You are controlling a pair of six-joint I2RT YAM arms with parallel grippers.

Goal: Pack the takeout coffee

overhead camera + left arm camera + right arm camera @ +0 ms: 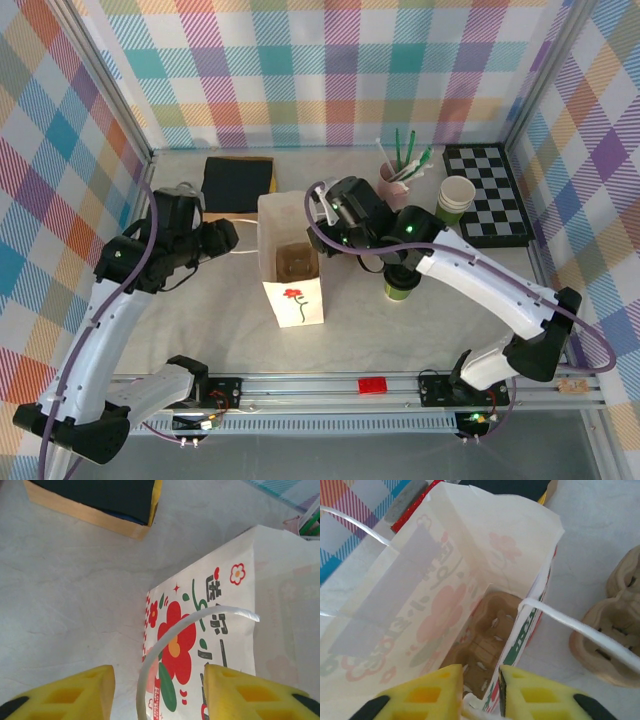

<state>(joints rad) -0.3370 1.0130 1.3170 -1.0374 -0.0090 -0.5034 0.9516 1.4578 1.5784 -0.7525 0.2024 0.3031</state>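
Observation:
The takeout coffee (402,288), a short green cup with a dark lid, stands on the table right of the white paper bag (292,290), partly under my right arm. The bag stands upright and open, with a brown pulp cup carrier (490,630) at its bottom. My left gripper (157,680) is at the bag's left side, its yellow fingers apart with the white handle loop (165,640) passing between them untouched. My right gripper (481,680) is at the bag's right rim, its fingers closing around the white handle loop.
A lidless cup (456,198), a pink cup of straws (395,180) and a chessboard (487,195) stand at the back right. A black-topped box (238,185) lies behind the bag. Brown pulp carriers (607,645) sit beside the bag. A red block (372,385) rests on the front rail.

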